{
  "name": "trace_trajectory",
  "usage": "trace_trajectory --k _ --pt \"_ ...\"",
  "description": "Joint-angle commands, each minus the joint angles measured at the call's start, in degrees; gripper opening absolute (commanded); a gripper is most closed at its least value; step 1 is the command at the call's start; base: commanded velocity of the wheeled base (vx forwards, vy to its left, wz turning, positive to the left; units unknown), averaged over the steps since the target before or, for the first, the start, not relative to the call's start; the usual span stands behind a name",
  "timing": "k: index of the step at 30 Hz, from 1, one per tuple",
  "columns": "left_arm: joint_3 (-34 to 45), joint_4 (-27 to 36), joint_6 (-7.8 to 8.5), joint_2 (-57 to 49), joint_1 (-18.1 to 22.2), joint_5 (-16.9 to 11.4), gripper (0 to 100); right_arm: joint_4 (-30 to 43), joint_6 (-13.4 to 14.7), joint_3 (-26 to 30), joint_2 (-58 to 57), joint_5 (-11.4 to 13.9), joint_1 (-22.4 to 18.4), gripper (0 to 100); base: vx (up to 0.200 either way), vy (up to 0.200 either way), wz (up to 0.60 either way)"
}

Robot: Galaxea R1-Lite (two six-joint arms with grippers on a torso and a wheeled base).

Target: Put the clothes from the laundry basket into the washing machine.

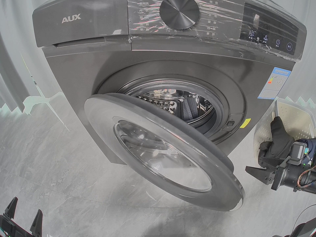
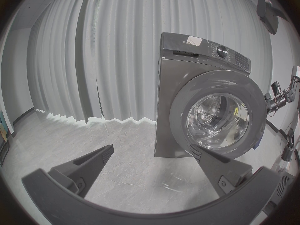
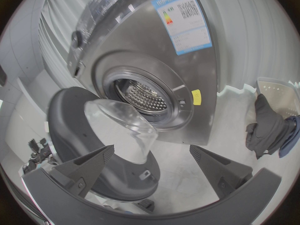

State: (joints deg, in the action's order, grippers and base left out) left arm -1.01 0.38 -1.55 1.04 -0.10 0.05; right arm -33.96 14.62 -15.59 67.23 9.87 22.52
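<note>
The grey washing machine [image 1: 98,60] stands in front of me with its round door [image 1: 214,168] swung wide open and the steel drum [image 1: 184,106] showing. To its right is the white laundry basket [image 1: 296,116], with a black garment [image 1: 278,139] draped over its rim and a blue one [image 3: 290,135] behind it. My right gripper [image 1: 261,173] hangs open and empty just in front of the black garment, near the basket; its wrist view faces the drum [image 3: 143,94] past the door [image 3: 72,125]. My left gripper [image 1: 23,214] is open and empty low at the left, away from the machine [image 2: 175,110].
Grey tiled floor [image 1: 49,155] spreads out left of the machine. Pale curtains [image 2: 93,63] hang behind it. The open door [image 2: 218,113] juts out into the space between me and the drum. A yellow sticker [image 1: 245,123] marks the door latch side.
</note>
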Motion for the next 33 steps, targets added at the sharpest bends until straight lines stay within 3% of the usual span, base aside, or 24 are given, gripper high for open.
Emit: trace_trajectory --k 1,3,6,12,16,21,25,31,33 --pt "0.84 0.06 -0.03 -0.95 0.01 0.04 100 -0.05 -0.55 0.12 7.65 -5.22 4.38 100 0.000 0.000 0.00" --pt "0.84 0.06 -0.03 -0.95 0.01 -0.05 100 -0.05 -0.20 0.30 8.88 -7.50 6.49 100 0.000 0.000 0.00" --pt "0.84 -0.03 -0.03 -0.95 0.01 0.04 100 -0.05 -0.20 0.83 9.32 -8.20 8.42 100 0.000 0.000 0.00" --pt "0.84 -0.03 -0.03 -0.95 0.01 0.04 100 -0.14 0.59 3.11 8.53 -7.77 15.10 100 0.000 0.000 0.00" --pt "0.84 -0.03 -0.03 -0.95 0.01 0.04 100 -2.69 1.91 3.90 7.65 -6.53 17.12 100 0.000 0.000 0.00" --pt "0.84 -0.03 -0.03 -0.95 0.01 0.04 100 -4.01 2.43 2.14 9.41 -8.03 14.57 100 0.000 0.000 0.00" --pt "0.84 0.06 -0.03 -0.95 0.01 0.04 100 -4.71 2.70 -0.67 14.51 -11.28 10.97 100 0.000 0.000 0.00" --pt "0.84 -0.03 0.05 -0.95 0.01 0.04 100 -11.04 2.79 -1.46 22.07 -12.42 10.27 100 -0.200 0.000 0.00" --pt "0.84 -0.03 0.14 -0.95 0.01 0.04 100 -13.41 2.87 -1.55 24.88 -14.36 10.36 100 0.000 0.000 0.00"
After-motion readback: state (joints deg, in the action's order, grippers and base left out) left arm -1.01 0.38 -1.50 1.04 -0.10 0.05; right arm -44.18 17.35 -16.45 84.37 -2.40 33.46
